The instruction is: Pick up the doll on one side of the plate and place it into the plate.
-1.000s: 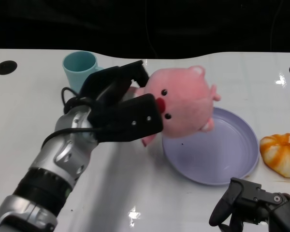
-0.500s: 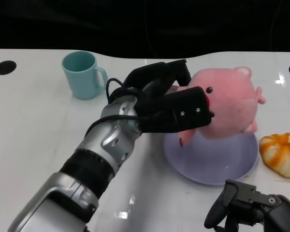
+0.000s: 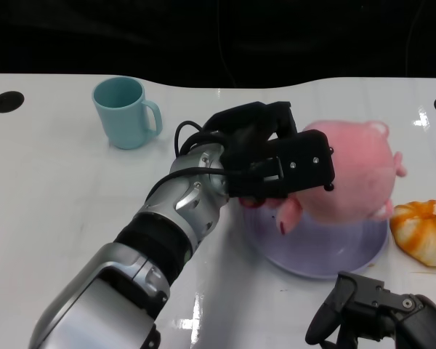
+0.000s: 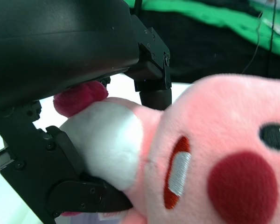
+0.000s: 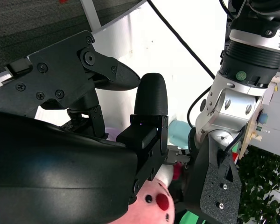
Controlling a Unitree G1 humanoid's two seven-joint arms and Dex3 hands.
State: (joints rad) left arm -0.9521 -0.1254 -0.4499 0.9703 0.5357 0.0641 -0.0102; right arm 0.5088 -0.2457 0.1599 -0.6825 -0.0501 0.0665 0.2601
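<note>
Left hand clamped on pink doll, holding it over the purple plate for the drop; right hand idle, fingers closed.

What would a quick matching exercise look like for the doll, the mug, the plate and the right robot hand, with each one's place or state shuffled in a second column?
Column one:
1. pink doll
2. teal mug
3. purple plate
4. right robot hand

Column two:
A. holds nothing, low at the near edge
B. gripped by the left robot hand
C. lies under the doll
D. stands alone at the far left

Pairs: 1-B, 2-D, 3-C, 4-A
</note>
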